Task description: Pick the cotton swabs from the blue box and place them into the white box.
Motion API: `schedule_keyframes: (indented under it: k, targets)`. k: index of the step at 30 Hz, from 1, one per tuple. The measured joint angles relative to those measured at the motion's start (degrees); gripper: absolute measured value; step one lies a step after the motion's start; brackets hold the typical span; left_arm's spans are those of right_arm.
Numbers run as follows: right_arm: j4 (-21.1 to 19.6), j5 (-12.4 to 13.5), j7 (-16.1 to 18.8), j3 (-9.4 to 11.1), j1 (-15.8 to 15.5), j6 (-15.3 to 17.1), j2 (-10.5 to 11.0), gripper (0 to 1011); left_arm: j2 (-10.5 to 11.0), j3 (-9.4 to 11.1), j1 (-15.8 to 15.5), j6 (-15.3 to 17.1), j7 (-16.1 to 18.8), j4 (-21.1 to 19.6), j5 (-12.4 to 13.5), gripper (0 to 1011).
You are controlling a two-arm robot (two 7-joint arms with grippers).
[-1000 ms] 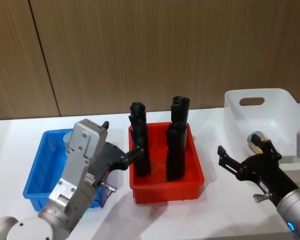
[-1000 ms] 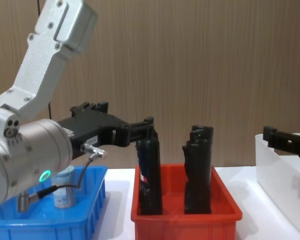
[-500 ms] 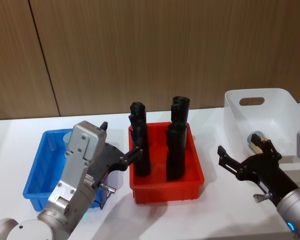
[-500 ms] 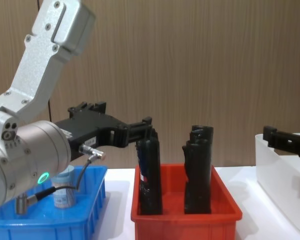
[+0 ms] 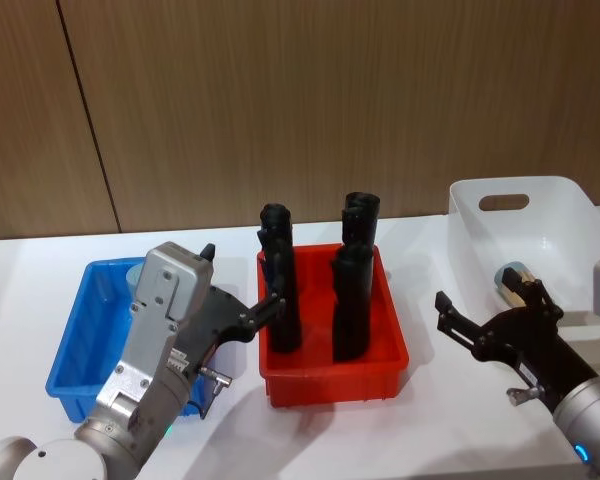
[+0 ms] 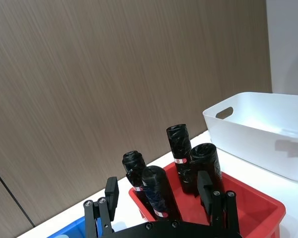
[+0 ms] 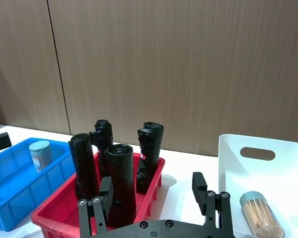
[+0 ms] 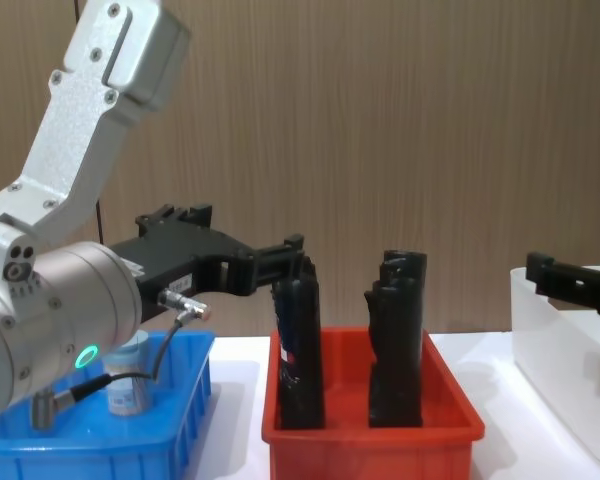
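Cotton swabs (image 7: 39, 154) are sitting in two boxes while both grippers are hanging open and empty.
The first jar (image 8: 126, 395) is standing upright in the blue box (image 5: 75, 350), with its long axis vertical and its grey-blue lid pointing up. It is sitting off to the left of the left gripper (image 5: 242, 275) and lower than its jaws. Those jaws are spreading wide with nothing between them, reaching toward the black rolls (image 5: 352, 300) in the red bin (image 5: 330, 375). The second jar (image 7: 260, 214) is lying tipped on its side inside the white box (image 5: 560, 215), its long axis roughly level and its lid end pointing toward the red bin. It is resting just outside the right-hand jaw of the right gripper (image 5: 485, 293) and below it. That gripper's jaws are also gaping, gripping nothing, hovering over the table (image 5: 430, 420) just beside the white box.
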Motion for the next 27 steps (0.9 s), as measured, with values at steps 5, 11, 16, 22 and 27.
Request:
schedule_keyframes:
  k: [5, 11, 16, 22, 27]
  targets:
    - [0.0, 0.0, 0.0, 0.0, 0.0, 0.0, 0.0, 1002, 0.0, 0.0, 0.0, 0.0, 0.0, 0.0, 0.0, 1004]
    - [0.4, 0.0, 0.7, 0.1, 0.3, 0.1, 0.0, 1002, 0.0, 0.0, 0.0, 0.0, 0.0, 0.0, 0.0, 1004]
    - [1.5, 0.1, 2.5, 0.2, 1.1, 0.6, 0.0, 1001, 0.0, 0.0, 0.0, 0.0, 0.0, 0.0, 0.0, 1004]
    - [4.1, 0.5, 6.0, 0.3, 3.1, 1.6, -0.3, 1002, 0.0, 0.0, 0.0, 0.0, 0.0, 0.0, 0.0, 1004]
    - [6.7, 0.8, 9.3, 0.4, 5.2, 2.3, -0.8, 1002, 0.0, 0.0, 0.0, 0.0, 0.0, 0.0, 0.0, 1004]
